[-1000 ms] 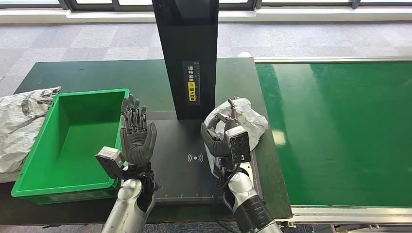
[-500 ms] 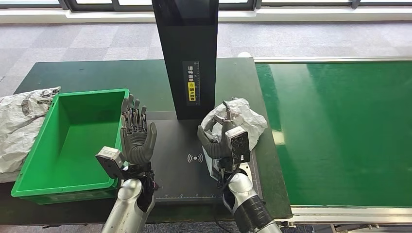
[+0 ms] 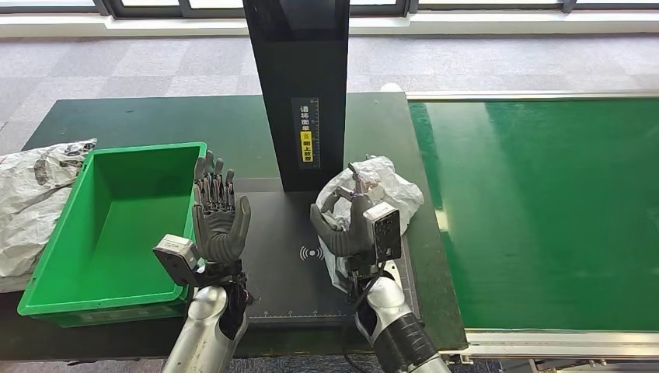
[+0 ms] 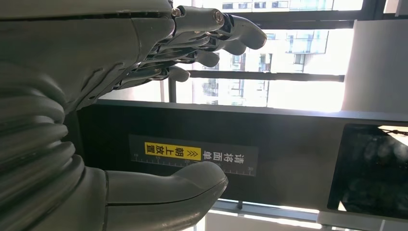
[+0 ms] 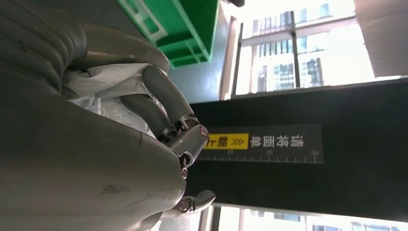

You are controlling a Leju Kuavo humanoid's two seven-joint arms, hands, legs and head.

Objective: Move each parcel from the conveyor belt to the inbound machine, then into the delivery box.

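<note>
Now the green box (image 3: 109, 225) sits on the left, and the left hand (image 3: 219, 221) waits beside it with its fingers spread and nothing in them. Further right, the right hand (image 3: 347, 225) grips the white parcel (image 3: 388, 190) over the black scanner plate (image 3: 287, 256). So the box lies across from the parcel, past the left hand, which is nearer to it.

Crumpled white parcel (image 3: 388, 190) on scanner pad (image 3: 287, 233), upright-ish.
</note>
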